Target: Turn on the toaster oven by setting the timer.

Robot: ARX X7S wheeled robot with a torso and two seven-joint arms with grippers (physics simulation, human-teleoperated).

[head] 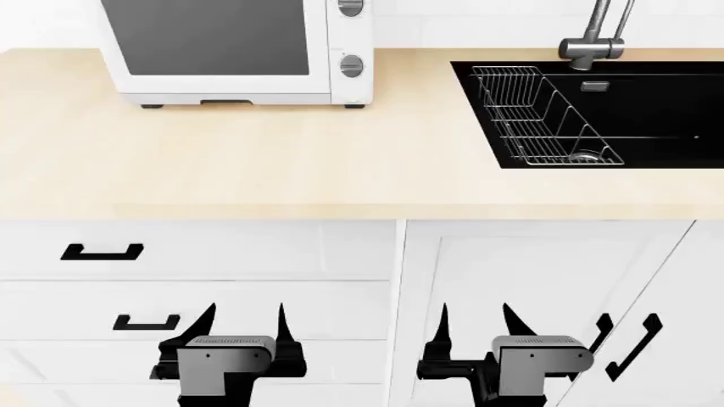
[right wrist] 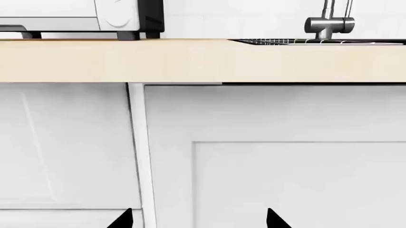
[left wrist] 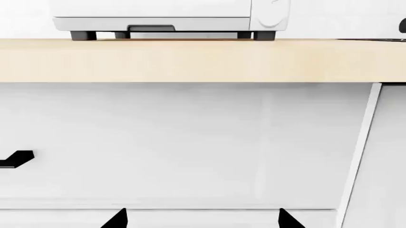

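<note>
The white toaster oven [head: 226, 51] stands at the back left of the wooden counter, with a dark glass door and round grey knobs [head: 352, 65] down its right side; its top is cut off by the frame. Its underside and feet show in the left wrist view [left wrist: 165, 21], and its corner in the right wrist view [right wrist: 120, 16]. My left gripper [head: 243, 322] is open and empty, low in front of the drawers. My right gripper [head: 473, 320] is open and empty in front of the cabinet door. Both are far below and in front of the oven.
A black sink [head: 611, 110] with a wire rack [head: 543, 114] and a grey faucet [head: 594, 38] is set in the counter [head: 283, 161] at the right. White drawers with black handles [head: 102, 252] and cabinet doors with black handles [head: 633, 348] face me below the counter edge.
</note>
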